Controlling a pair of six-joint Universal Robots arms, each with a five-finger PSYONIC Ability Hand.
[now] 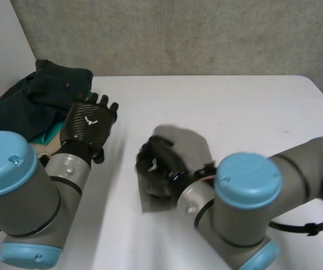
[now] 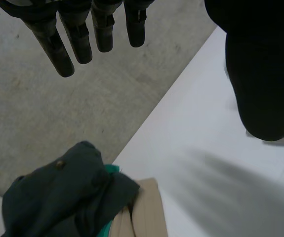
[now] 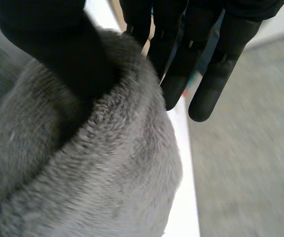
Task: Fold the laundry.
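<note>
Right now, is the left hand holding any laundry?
No, the left hand hangs open and empty, fingers straight, clear of the dark green clothes.

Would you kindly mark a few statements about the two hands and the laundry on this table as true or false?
1. The left hand is open and holds nothing. True.
2. The right hand grips the dark green garment. False: its thumb and fingers pinch the grey cloth.
3. The dark green garment tops a pile with a teal cloth and a beige cloth. True.
4. The grey cloth lies on that pile. False: it sits apart from it, bunched at mid-table.
</note>
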